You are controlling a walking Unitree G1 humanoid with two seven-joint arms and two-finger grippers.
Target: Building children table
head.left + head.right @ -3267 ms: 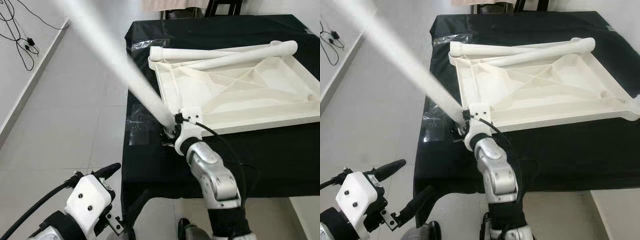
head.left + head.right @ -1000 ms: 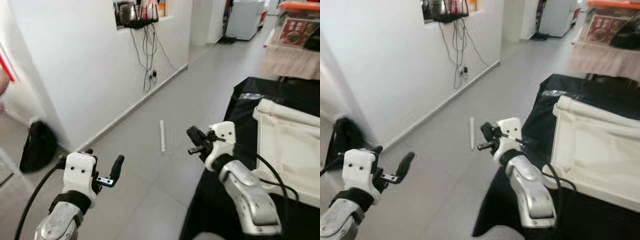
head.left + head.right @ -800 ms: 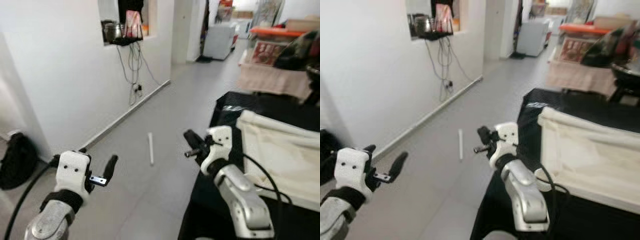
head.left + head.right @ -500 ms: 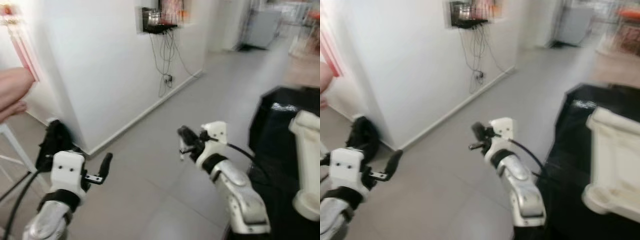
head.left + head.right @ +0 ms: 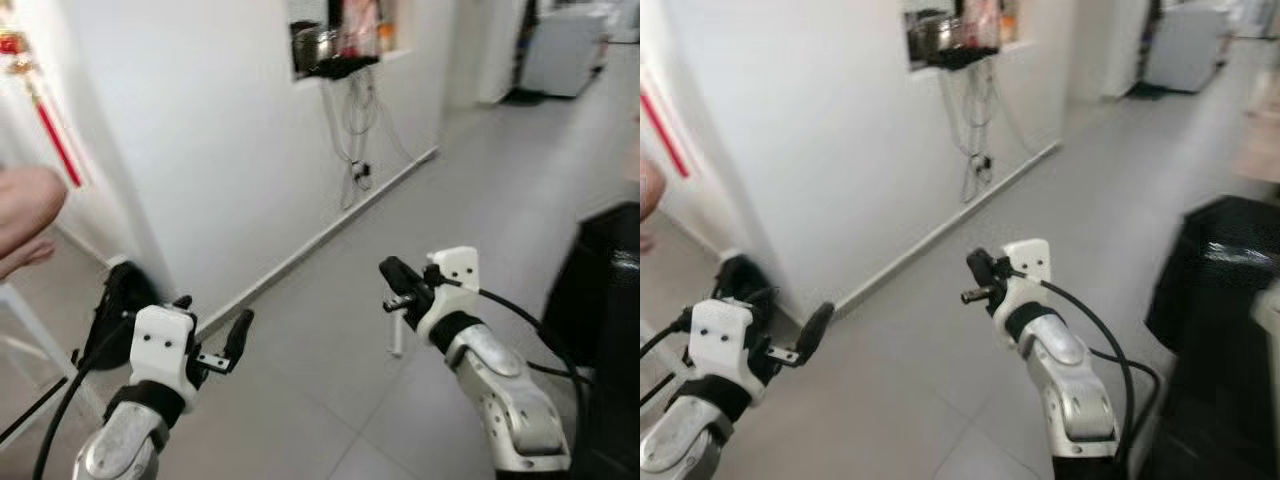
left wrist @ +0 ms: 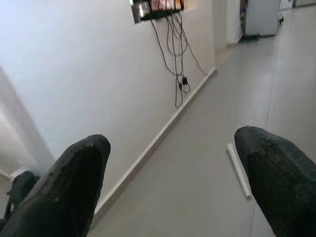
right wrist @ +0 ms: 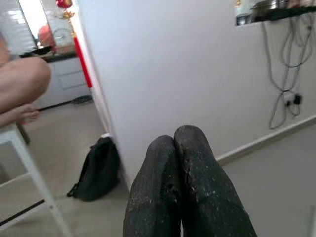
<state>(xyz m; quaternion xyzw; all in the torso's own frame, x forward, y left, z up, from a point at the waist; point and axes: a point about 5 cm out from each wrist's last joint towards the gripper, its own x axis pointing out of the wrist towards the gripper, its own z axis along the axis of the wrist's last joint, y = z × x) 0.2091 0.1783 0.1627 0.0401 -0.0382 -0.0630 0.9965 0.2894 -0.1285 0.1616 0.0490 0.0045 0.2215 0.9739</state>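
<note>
A white table leg (image 6: 238, 169) is lying on the grey floor (image 5: 330, 400) ahead, near the wall (image 5: 200, 150); the left gripper (image 6: 173, 192) is hovering spread, the right gripper (image 7: 185, 182) pressed together, both empty; the leg is looking light, stiff, smooth, likely best gripped mid-length.

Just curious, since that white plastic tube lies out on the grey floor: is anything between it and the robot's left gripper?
Nothing visible does. Bare grey floor stretches from the open left gripper to the white plastic tube.
</note>
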